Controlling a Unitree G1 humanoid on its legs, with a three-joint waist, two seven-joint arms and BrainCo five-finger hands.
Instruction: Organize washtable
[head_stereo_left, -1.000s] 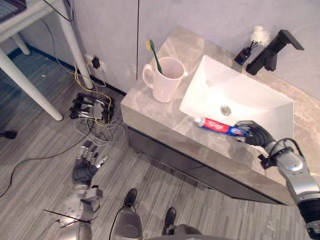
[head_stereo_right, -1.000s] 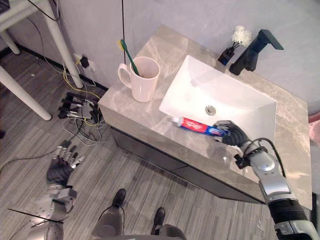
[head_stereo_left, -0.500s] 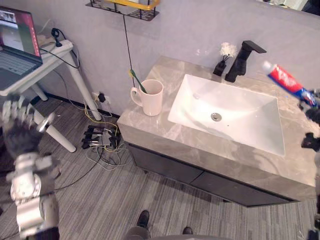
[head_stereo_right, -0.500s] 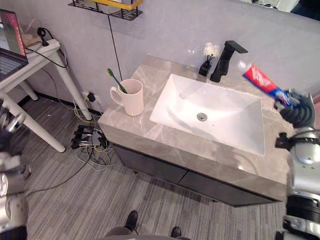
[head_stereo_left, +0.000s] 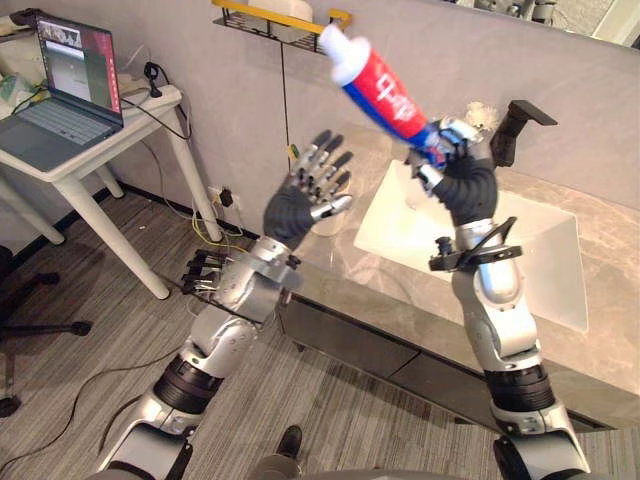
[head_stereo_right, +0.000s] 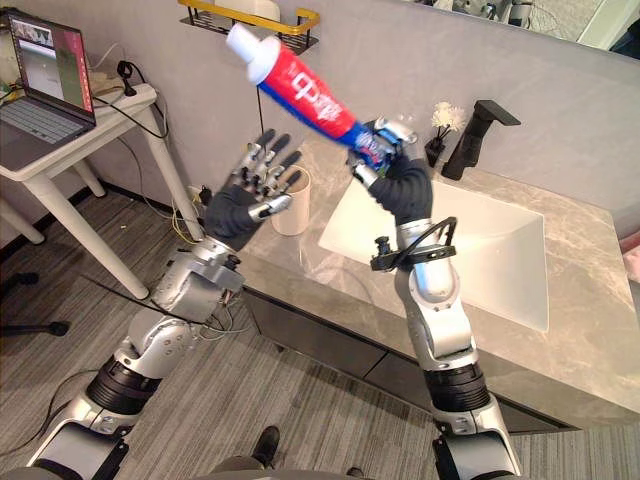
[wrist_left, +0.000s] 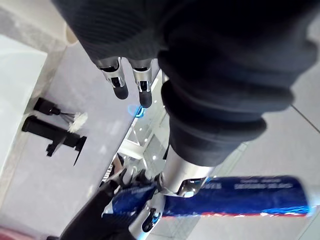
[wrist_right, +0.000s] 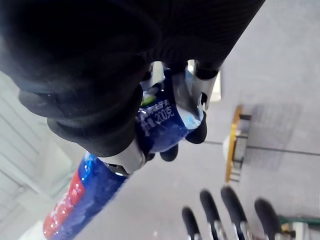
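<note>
Gripping the toothpaste tube (head_stereo_left: 380, 85) by its blue tail end, the right hand (head_stereo_left: 452, 160) held it tilted high above the washtable (head_stereo_left: 610, 228), white cap uppermost. The left hand (head_stereo_left: 298, 205) stood just below the tube, fingers straight and spread, not touching it. The basin (head_stereo_left: 545, 250) and black faucet (head_stereo_left: 520, 120) lay behind.

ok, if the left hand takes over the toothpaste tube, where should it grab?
Probably the red mid-body of the toothpaste tube, below the white cap, coming from underneath on the robot's left. The right hand is curled round the blue tail end, leaving the upper length free; it tilts cap-up toward the open left hand raised below it.
</note>
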